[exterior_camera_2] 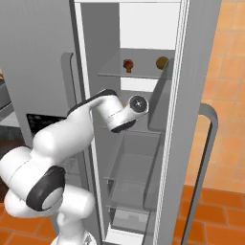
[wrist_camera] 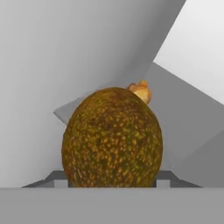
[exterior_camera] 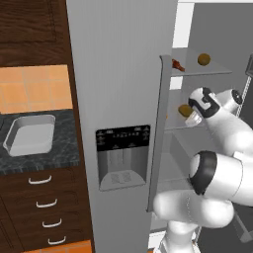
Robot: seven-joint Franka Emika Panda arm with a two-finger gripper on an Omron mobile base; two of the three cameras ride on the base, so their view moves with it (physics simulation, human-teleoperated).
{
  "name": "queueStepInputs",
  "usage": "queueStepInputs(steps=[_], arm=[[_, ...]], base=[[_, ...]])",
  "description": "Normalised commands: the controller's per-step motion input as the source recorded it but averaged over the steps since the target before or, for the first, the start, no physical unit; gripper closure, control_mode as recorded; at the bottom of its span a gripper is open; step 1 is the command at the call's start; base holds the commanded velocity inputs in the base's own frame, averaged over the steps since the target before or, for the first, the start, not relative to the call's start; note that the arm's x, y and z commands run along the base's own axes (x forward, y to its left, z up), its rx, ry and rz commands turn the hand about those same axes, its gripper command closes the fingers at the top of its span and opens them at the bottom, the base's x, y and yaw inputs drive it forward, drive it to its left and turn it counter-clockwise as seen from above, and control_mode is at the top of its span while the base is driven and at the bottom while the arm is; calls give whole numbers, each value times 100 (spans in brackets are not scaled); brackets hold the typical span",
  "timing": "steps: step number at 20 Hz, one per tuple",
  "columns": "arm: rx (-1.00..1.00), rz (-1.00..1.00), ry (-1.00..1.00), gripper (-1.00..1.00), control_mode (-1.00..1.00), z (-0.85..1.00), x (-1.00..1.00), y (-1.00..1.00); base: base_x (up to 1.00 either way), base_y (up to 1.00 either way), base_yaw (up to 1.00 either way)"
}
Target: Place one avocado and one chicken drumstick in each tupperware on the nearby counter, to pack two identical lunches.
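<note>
A grey refrigerator (exterior_camera: 123, 99) with an ice dispenser fills the middle of the left base view, its right compartment open onto glass shelves. At the left edge of that view the dark speckled tabletop (exterior_camera: 64, 148) carries one pale tupperware (exterior_camera: 29, 134), sitting above wooden drawers with silver handles. On the top shelf, upper right of the frame, lie a reddish chicken drumstick (exterior_camera: 178, 65) and an avocado (exterior_camera: 203, 59). The white arm reaches to the shelf below, where the end effector (exterior_camera: 193, 114) sits at a second avocado (exterior_camera: 185, 110). In the hand view this avocado (wrist_camera: 112, 138) looms large between the two finger tips, which flank its base (whether they actually press it cannot be told). A golden drumstick (wrist_camera: 141, 91) peeks out just behind it.
</note>
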Motion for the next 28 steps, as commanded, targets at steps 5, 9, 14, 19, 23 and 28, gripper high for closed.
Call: queueStepInputs(steps=[5,9,14,19,23,28], arm=[[-2,0,0,100,-100,47,-100,-1],[-8,0,-8,100,-100,3,-100,0],[-15,2,-11,100,-100,0,-100,27],[0,0,0,100,100,0,0,0],[0,0,0,100,100,0,0,0],[0,0,0,100,100,0,0,0]], base=[[0,0,0],[0,0,0],[0,0,0],[-82,95,15],[-18,100,24],[27,100,15]])
